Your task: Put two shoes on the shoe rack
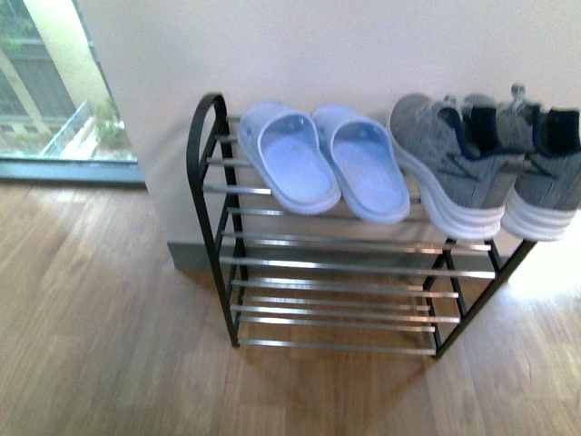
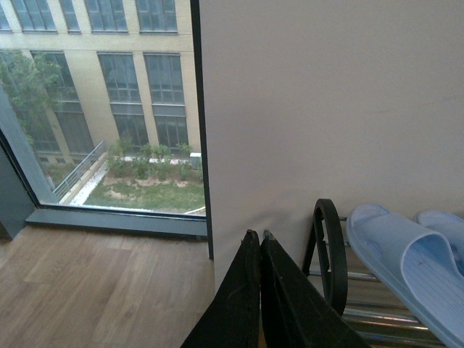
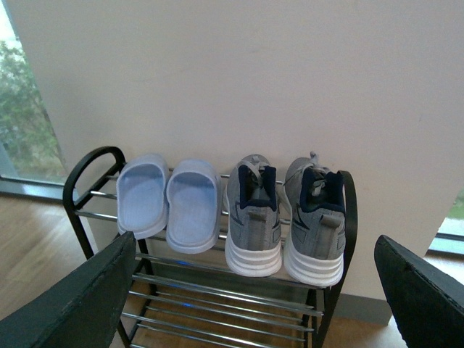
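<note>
Standing against a white wall (image 1: 363,45) in the front view, the shoe rack (image 1: 207,173) carries four items on its top tier of chrome rods. Two grey sneakers sit side by side at the right end, heels toward the camera and overhanging the front rod: left sneaker (image 1: 445,168), right sneaker (image 1: 545,177), touching or nearly so. A pair of pale blue slippers (image 1: 322,159) fills the left half of the same tier. Lower tiers hold nothing visible. Wood floor (image 1: 91,345) surrounds the rack; a window (image 1: 45,82) is at far left. Neither arm appears in this view.

Left wrist view: the left gripper (image 2: 259,246) has its two dark fingers pressed together with only a thin seam between them, gripping nothing. Beyond it are the rack's rounded black side frame (image 2: 330,246) and both blue slippers. No sneakers are visible here.

Right wrist view: the right gripper (image 3: 254,290) is spread wide, one finger (image 3: 80,304) at each lower corner, nothing between them. Both sneakers rest upright on the top tier beside the right side frame, heels facing the camera, slippers immediately next to them.
</note>
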`<state>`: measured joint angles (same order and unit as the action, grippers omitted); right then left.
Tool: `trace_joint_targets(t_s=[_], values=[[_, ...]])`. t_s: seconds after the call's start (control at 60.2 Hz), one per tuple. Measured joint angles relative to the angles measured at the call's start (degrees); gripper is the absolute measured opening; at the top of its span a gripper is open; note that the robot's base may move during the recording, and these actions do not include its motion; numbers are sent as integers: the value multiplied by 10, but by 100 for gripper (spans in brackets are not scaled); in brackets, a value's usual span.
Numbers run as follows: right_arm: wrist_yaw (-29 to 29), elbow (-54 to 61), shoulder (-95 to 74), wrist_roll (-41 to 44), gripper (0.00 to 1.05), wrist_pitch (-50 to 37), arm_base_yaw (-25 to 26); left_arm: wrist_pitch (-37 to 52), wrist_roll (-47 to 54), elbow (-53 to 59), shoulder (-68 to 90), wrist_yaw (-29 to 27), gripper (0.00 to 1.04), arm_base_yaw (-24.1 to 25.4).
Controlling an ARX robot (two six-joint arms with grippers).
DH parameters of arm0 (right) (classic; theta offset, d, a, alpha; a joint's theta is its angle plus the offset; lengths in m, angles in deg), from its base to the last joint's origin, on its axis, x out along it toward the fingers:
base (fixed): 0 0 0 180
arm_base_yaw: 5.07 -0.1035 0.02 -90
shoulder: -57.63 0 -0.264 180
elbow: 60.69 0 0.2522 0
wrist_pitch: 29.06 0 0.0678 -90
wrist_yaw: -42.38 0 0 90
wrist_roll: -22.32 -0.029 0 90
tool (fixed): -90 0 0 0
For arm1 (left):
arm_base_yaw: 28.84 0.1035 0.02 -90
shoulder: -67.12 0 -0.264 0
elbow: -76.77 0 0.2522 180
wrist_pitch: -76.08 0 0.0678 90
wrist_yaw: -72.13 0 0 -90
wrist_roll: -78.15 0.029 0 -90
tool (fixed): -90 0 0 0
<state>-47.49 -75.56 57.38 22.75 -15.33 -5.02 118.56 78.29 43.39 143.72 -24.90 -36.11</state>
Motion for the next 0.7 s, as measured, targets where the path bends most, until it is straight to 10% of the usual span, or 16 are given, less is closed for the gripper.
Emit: trace_joint_targets(t_s=[0.697], values=[[-1, 0, 0, 0, 95, 0, 0, -60, 0, 170, -225, 70, 1, 71]])
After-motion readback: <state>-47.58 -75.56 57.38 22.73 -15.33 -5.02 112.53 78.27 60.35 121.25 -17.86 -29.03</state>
